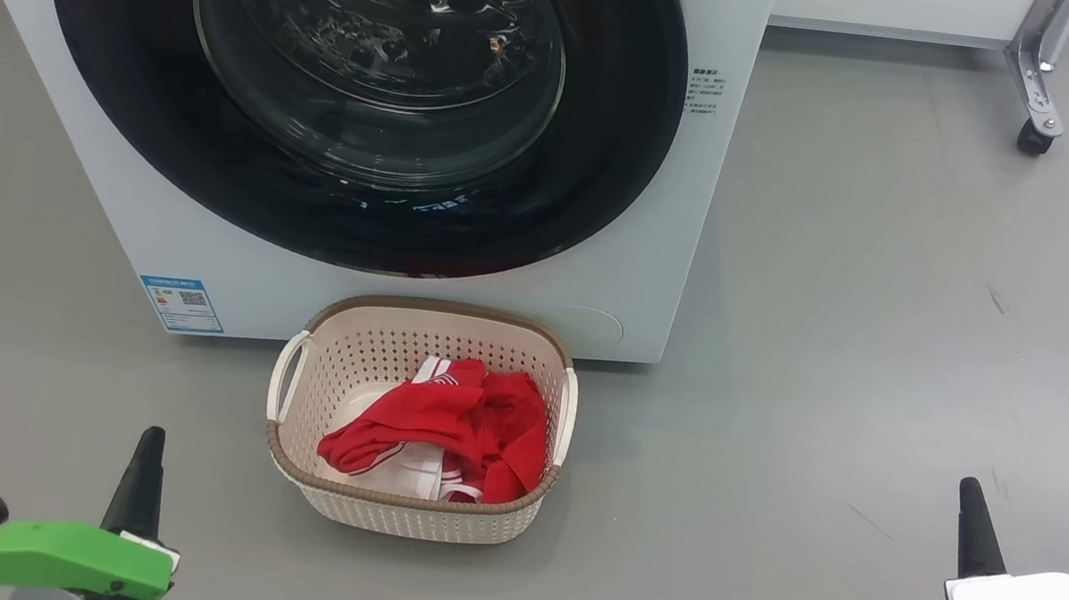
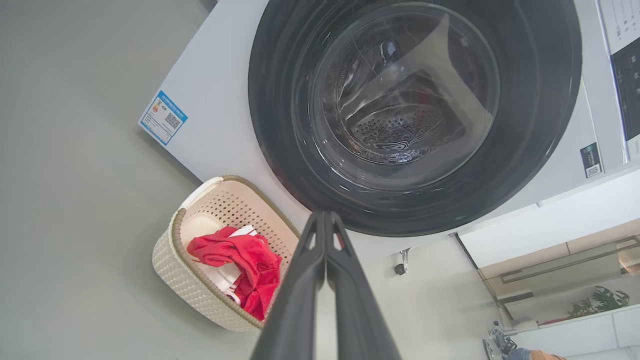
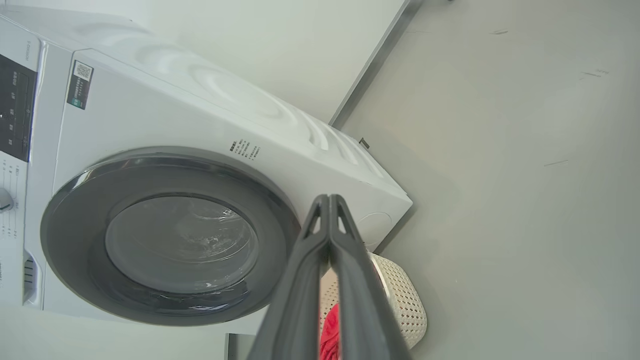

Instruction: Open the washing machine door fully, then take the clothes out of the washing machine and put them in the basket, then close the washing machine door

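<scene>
Head view: the washing machine door (image 1: 369,70) is seen shut flush against the washing machine (image 1: 225,275), and the clothes (image 1: 460,422) are found heaped in the basket (image 1: 414,520), which is set on the floor just in front of the machine's lower edge. The left gripper (image 1: 150,442) and the right gripper (image 1: 972,496) are held low at either side, each with its two fingers pressed together and nothing carried. The basket lies ahead and between them, nearer the left arm. The door is placed ahead and above, also more to the left gripper's side. All three steps are judged done, so no further reach is thought to be needed beyond a check that the door is latched
</scene>
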`<state>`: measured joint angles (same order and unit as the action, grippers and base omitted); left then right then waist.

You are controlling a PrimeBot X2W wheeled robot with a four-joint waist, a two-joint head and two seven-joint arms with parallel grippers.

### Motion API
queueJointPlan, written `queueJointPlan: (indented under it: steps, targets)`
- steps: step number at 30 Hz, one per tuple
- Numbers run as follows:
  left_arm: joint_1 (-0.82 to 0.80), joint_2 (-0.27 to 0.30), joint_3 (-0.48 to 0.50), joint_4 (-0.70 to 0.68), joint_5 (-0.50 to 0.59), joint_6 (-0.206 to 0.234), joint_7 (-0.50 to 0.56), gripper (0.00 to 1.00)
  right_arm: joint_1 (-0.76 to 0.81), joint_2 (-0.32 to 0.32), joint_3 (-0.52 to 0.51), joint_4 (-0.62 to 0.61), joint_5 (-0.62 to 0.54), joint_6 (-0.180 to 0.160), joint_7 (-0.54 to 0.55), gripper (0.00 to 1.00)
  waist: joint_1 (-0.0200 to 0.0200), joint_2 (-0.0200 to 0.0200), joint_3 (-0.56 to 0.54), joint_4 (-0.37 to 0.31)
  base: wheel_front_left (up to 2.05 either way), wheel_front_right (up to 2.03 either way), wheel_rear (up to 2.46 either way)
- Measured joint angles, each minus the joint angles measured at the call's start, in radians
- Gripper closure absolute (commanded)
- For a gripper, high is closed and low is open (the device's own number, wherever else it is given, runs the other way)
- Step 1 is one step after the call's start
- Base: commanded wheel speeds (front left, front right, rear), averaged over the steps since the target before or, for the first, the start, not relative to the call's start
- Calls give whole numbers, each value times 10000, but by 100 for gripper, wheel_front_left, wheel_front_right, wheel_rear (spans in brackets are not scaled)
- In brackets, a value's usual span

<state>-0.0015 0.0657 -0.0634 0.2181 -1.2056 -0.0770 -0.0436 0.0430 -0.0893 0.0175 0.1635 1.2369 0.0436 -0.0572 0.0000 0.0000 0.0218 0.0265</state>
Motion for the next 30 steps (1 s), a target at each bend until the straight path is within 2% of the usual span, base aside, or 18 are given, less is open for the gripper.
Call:
queueJointPlan:
  steps: [30]
  targets:
    - [-361,52,686,403,-4034,-353,953,100,-776,-56,-512,817,3971,612,817,100,0,0,-169,-243,0,0,0]
